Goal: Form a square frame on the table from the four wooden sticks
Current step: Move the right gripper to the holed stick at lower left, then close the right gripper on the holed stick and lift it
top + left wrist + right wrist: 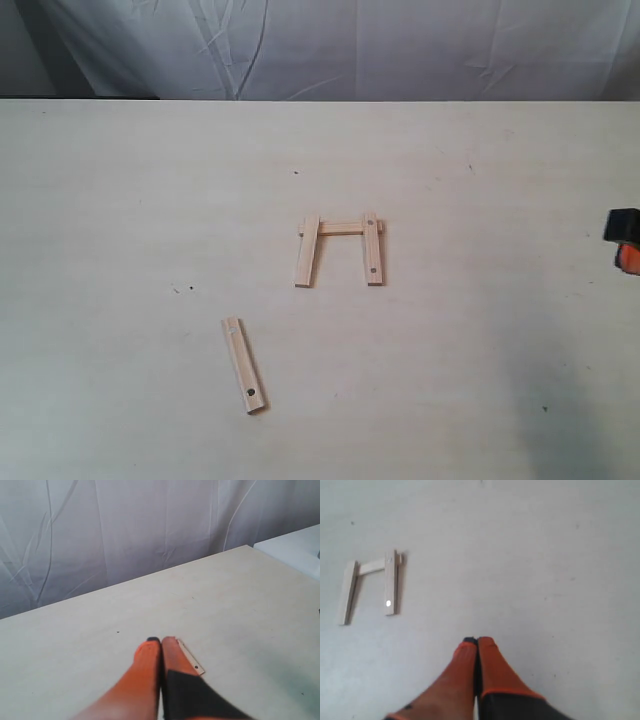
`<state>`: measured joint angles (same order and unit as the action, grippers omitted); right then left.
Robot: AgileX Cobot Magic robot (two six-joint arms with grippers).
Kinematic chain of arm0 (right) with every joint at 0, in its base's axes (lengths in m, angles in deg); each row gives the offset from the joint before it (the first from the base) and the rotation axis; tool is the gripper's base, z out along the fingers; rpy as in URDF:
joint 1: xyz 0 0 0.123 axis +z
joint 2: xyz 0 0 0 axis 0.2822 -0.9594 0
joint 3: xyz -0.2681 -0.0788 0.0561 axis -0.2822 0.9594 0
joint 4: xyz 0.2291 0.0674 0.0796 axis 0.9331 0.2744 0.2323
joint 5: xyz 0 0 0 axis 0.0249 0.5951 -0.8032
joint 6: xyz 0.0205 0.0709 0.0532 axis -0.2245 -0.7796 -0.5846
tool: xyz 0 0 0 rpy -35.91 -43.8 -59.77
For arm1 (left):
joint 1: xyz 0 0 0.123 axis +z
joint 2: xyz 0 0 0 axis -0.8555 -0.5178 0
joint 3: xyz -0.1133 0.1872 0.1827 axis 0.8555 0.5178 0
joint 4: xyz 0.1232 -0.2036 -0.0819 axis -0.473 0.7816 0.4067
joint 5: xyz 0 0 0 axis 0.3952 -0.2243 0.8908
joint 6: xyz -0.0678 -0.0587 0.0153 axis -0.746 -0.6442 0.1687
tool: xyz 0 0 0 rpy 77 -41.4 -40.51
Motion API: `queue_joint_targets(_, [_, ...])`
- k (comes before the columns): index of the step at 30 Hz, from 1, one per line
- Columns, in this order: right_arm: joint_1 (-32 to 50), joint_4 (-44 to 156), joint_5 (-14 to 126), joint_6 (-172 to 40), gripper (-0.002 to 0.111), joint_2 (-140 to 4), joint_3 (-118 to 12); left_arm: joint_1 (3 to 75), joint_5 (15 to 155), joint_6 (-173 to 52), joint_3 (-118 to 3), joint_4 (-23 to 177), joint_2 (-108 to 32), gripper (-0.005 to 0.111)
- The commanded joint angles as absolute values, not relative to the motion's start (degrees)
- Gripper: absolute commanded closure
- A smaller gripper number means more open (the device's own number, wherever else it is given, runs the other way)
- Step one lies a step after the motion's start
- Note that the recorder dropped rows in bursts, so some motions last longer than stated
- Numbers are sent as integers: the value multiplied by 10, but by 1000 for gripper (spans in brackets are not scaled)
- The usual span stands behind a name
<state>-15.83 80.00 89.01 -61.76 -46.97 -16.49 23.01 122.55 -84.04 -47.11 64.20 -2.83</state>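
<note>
Three pale wooden sticks form a three-sided frame (340, 246) mid-table: two side strips (307, 251) (372, 250) and one cross strip (340, 228) at the far end, open toward the near edge. The same partial frame (370, 584) shows in the right wrist view. The fourth stick (243, 364) lies alone nearer the front left, with a dark hole at its near end. In the left wrist view this stick (191, 657) peeks out beside my shut left gripper (160, 640). My right gripper (477, 640) is shut and empty, away from the frame; only its tip (625, 240) shows at the exterior view's right edge.
The cream table (150, 220) carries a few tiny dark specks (183, 289). A white draped cloth (330, 45) hangs behind its far edge. A pale surface (295, 547) stands beyond the table corner in the left wrist view.
</note>
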Motion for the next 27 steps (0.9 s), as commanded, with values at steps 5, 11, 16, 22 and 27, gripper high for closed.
queue_joint_targets(5, [-10, 824, 898, -598, 109, -669, -276, 233, 1226, -844, -469, 638, -25, 107])
queue_joint_targets(11, [131, 759, 900, -694, 109, -818, -384, 233, 1226, -844, -469, 638, -25, 107])
queue_joint_targets(16, [212, 741, 901, -748, 109, -920, -476, 233, 1226, -844, -469, 638, -25, 107])
queue_joint_targets(22, [278, 739, 934, -757, 109, -1027, -590, 233, 1226, -844, -469, 638, -25, 107])
queue_joint_targets(27, [313, 718, 979, -769, 109, -1092, -678, 233, 1226, -841, -469, 636, -25, 107])
